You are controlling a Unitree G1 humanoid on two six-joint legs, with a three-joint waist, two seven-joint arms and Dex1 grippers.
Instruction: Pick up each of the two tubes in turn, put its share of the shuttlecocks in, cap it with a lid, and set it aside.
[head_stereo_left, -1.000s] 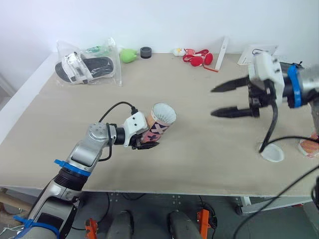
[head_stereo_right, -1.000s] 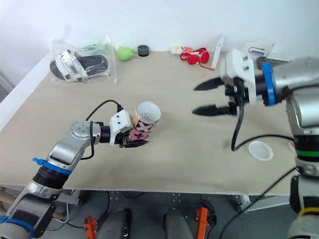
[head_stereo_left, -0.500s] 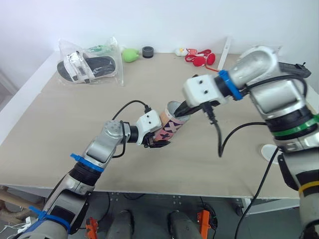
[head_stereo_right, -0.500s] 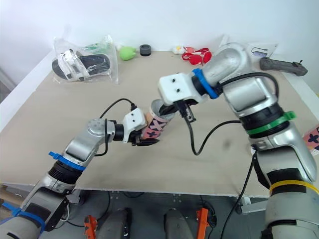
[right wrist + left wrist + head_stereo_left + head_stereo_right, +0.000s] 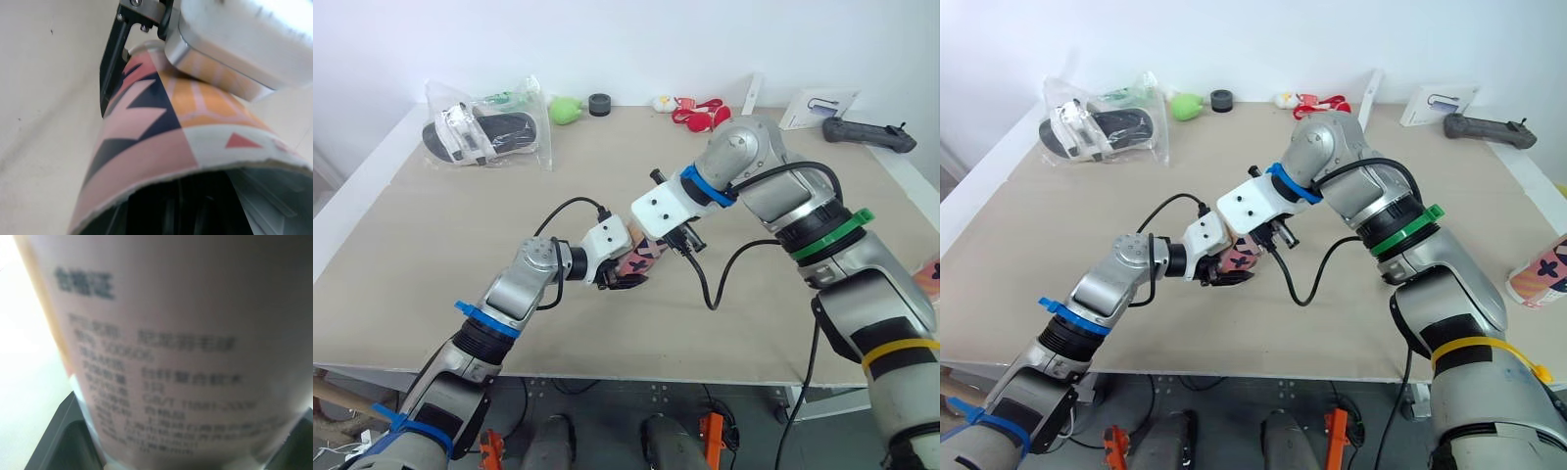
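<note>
A pink and orange tube [image 5: 643, 258] with dark crosses lies tilted just above the table's middle, its open mouth pointing to the far right. My left gripper [image 5: 619, 274] is shut on its lower body; the left wrist view shows the printed label [image 5: 171, 362] close up between the black fingers [image 5: 54, 440]. My right gripper [image 5: 656, 238] is shut, pushed against the tube's mouth with its fingers hidden. In the right wrist view, the tube's rim [image 5: 195, 171] and dark inside are close in front. A second tube [image 5: 1540, 274] stands at the table's right edge.
At the back left lies a clear bag with sandals [image 5: 484, 132]. Along the back edge are a green object [image 5: 566, 108], a black roll [image 5: 599, 102], red items [image 5: 705, 116], a white card [image 5: 818, 106] and a black controller [image 5: 867, 132]. Cables hang from both wrists.
My right arm swung in from the right side to the tube's mouth and its gripper went from open to shut. The left arm carried the tube slightly rightward.
</note>
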